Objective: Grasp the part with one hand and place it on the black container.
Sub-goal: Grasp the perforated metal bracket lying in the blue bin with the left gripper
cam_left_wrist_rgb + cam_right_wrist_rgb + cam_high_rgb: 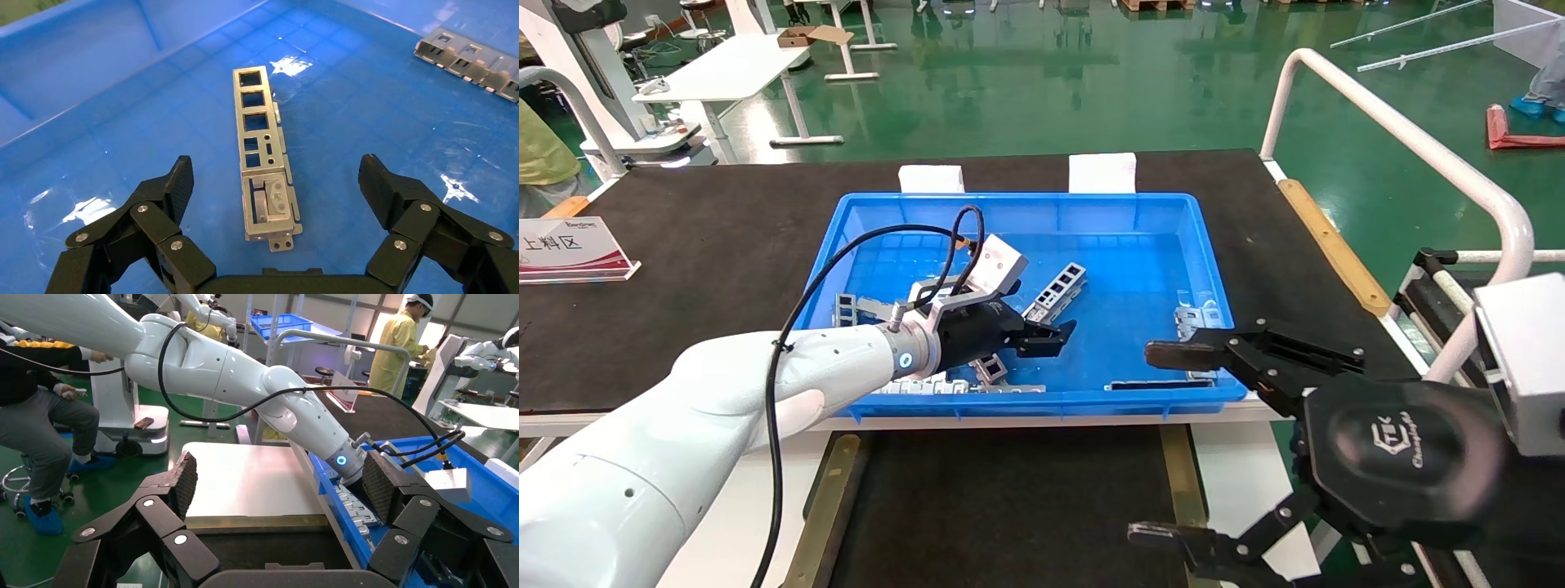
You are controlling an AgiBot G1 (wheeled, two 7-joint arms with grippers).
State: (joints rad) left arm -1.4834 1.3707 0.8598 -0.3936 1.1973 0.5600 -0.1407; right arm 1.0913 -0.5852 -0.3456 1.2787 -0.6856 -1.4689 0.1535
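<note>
The part [1058, 290], a silver-grey channel bar with a row of rectangular windows, lies flat on the floor of the blue bin [1026, 200]. My left gripper [1054, 336] is inside the bin, open and empty, just short of the part's near end. In the left wrist view the part [263, 153] lies lengthwise between the spread fingers [177, 184] without touching them. The black container [1009, 506] is the flat matte black surface in front of the bin, edged by tan-gold strips. My right gripper [1164, 445] hangs open and empty over its right side.
More metal pieces lie in the bin at the left [858, 306], front [960, 384] and right [1197, 318], one of them in the left wrist view [471, 58]. A white rail [1418, 147] runs along the right. A sign [568, 249] stands at far left.
</note>
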